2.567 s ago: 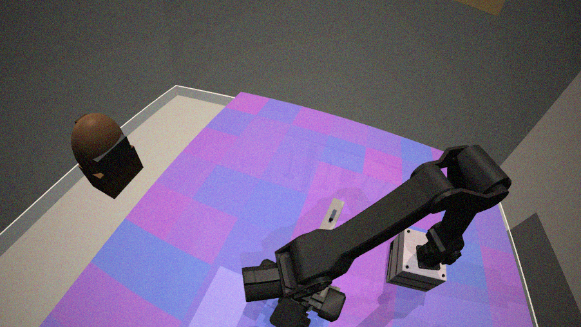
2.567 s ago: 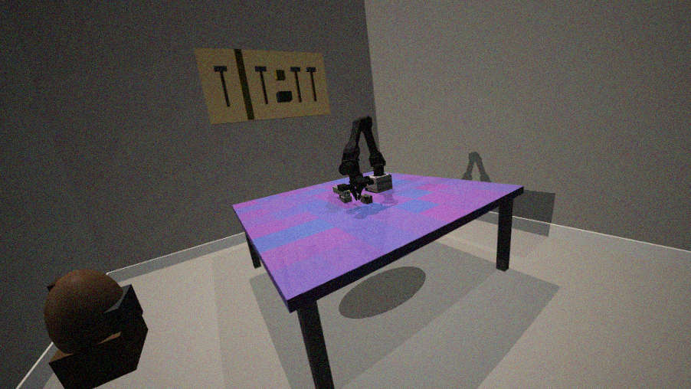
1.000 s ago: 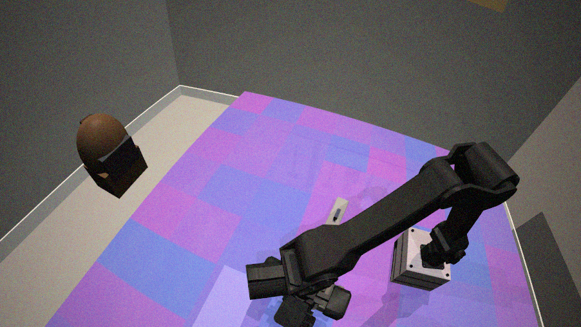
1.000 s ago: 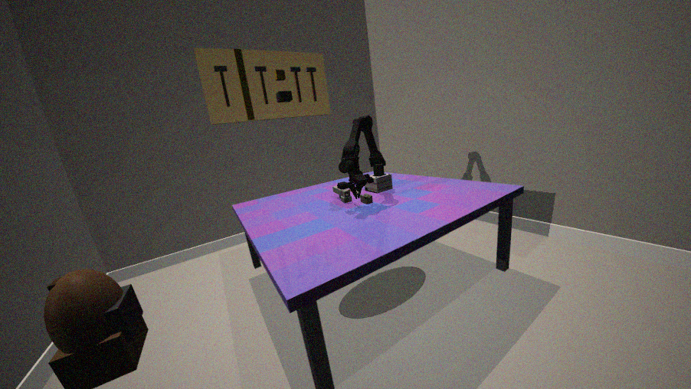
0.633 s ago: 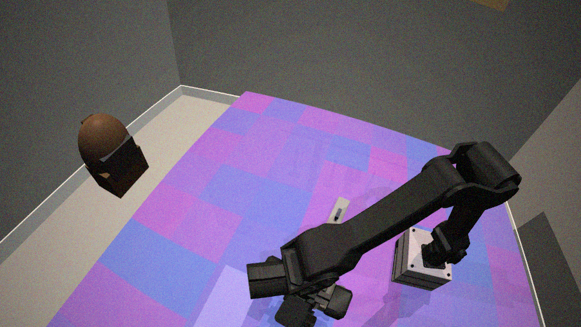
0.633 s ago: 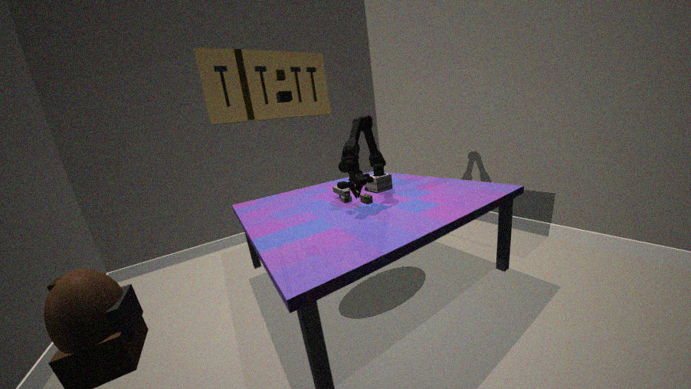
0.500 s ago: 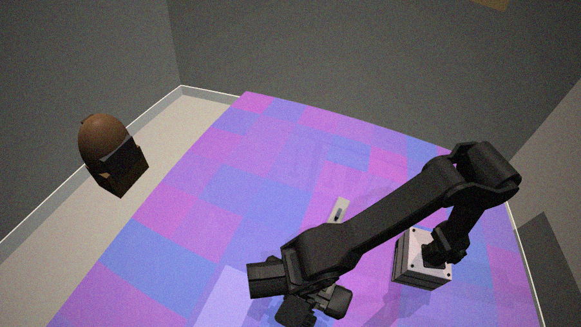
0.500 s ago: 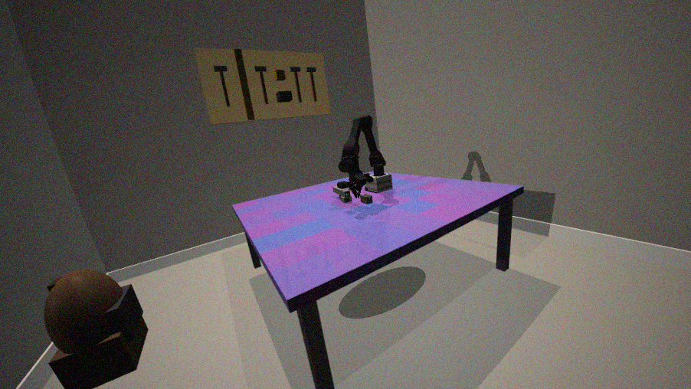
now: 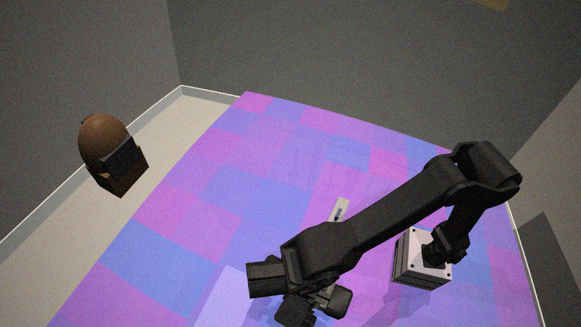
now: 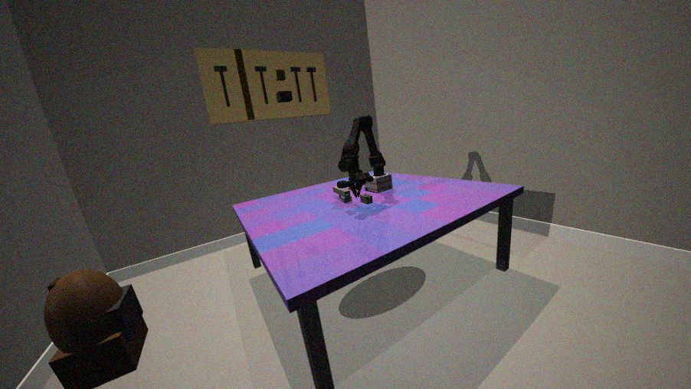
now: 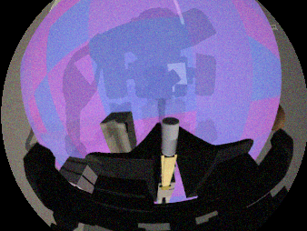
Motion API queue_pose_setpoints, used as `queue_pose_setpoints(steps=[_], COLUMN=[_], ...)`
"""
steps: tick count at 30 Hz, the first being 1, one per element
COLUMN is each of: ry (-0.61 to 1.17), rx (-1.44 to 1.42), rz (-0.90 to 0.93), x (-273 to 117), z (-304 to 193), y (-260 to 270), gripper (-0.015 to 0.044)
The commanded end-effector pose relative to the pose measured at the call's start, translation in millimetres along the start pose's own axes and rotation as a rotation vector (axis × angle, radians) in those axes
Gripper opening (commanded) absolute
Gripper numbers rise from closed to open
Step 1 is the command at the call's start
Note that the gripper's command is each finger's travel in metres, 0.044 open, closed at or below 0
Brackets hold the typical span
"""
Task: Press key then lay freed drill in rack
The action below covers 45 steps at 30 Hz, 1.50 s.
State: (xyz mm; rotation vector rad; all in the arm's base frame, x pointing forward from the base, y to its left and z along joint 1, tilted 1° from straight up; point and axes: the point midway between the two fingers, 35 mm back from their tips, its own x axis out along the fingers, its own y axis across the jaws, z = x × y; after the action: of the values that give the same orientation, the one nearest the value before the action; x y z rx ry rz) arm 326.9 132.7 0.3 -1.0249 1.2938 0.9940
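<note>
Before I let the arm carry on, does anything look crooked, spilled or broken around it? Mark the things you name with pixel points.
Nothing stands out: the arm's base point(image 9: 402, 270) point(image 10: 379, 183) sits level on the table point(image 10: 415, 241), and I see no spill or breakage. Small parts under the gripper point(image 10: 357, 195) point(image 11: 174, 182) are too partly hidden to judge.
</note>
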Motion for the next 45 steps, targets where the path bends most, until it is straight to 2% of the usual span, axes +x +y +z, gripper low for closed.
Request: queue_pose_setpoints(steps=[1,18,45], ry=[-0.002,-0.002,-0.002], rx=[0.003,0.003,0.003], rz=[-0.005,-0.005,-0.001], x=[-3.2,-6.6,2.5], z=[0.2,0.5,7.2], y=[-1.1,-1.6,42.1], gripper=[0.0000,0.0000,0.0000])
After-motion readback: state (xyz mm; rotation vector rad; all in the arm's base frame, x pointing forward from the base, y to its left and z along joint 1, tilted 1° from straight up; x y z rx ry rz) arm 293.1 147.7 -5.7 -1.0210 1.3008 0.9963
